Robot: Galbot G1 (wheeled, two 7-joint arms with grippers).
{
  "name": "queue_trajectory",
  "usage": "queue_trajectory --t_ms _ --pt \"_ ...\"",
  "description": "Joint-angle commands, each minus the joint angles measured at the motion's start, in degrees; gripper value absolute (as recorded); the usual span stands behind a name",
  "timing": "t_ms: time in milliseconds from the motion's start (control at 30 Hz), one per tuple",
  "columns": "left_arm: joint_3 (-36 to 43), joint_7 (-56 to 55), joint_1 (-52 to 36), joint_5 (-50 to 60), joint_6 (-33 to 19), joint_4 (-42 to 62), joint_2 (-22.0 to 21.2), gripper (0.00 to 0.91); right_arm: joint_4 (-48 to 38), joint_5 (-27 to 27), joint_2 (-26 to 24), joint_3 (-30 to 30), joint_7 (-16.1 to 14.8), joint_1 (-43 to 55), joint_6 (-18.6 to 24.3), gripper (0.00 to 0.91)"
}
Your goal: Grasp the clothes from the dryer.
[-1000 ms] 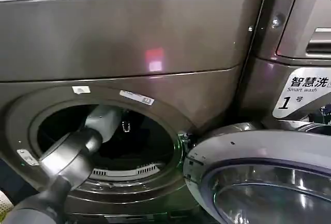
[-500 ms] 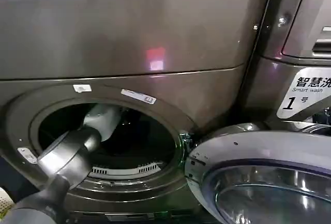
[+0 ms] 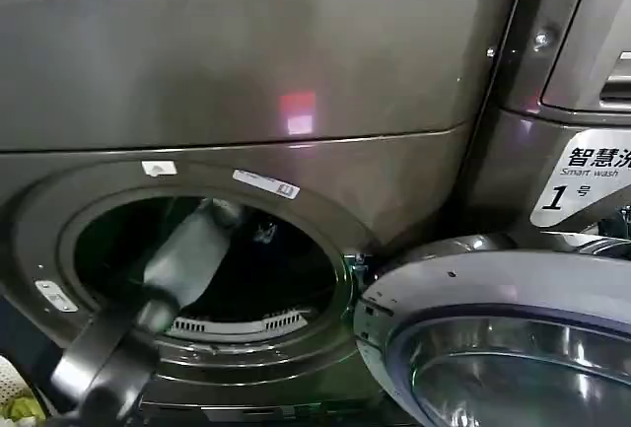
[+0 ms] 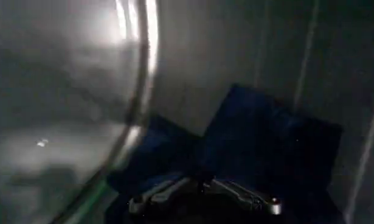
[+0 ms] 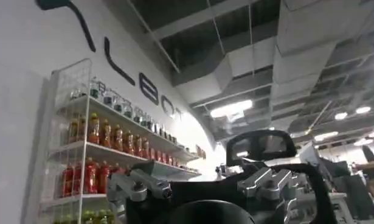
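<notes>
white wall (image 5: 28, 91), bottle shelves (image 5: 107, 155) — ceiling ducts (image 5: 253, 61), strip lights (image 5: 230, 109)

The left arm (image 3: 163, 279) has a dark grey ringed joint and paler grey forearm; both grippers show silvery metal knuckles.

The dryer (image 3: 246, 82) is the big dark grey machine that holds the clothes. Its round hole is open and dark inside. A strip with little holes (image 3: 237, 326) runs along the bottom rim of the hole. Two small white stickers (image 3: 158, 168) sit on the ring just above the hole. The door (image 3: 493, 328) hangs open just beside the hole. Inside the drum (image 4: 65, 91) the wall is shiny grey metal. A dark blue cloth (image 4: 266, 140) lies in the drum, bunched up against the wall. It is too dark in there to tell what kind of clothes it is.
</notes>
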Motion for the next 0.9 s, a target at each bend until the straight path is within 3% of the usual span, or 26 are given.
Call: queue_trajectory --t_ms 33,233,500,600,900 --pt "-9.6 -21.3 11.2 -19.7 -5.6 -18.8 -2.3 0.0 0.6 0.0 0.0 -0.3 -0.5 0.4 1.1 0.907" --pt "-13.1 -32.9 15.9 -21.2 -8.8 -24.4 -6.9 0.0 1.3 -0.2 0.0 -0.1 -1.1 0.2 2.7 0.907" --pt "-16.6 -39.8 23.0 -19.7 -11.3 -32.9 -10.6 0.0 1.9 -1.1 0.2 0.0 -1.4 -0.2 4.2 0.907" --pt "-16.6 -40.0 24.9 -18.0 -9.5 -33.5 -10.8 0.0 2.5 -2.6 0.1 0.1 -2.7 -0.2 3.2 0.907" --pt "-16.7 -38.0 25.2 -16.7 -7.3 -33.7 -10.6 0.0 2.2 -2.3 -0.6 0.5 -2.3 -0.7 4.4 0.907"
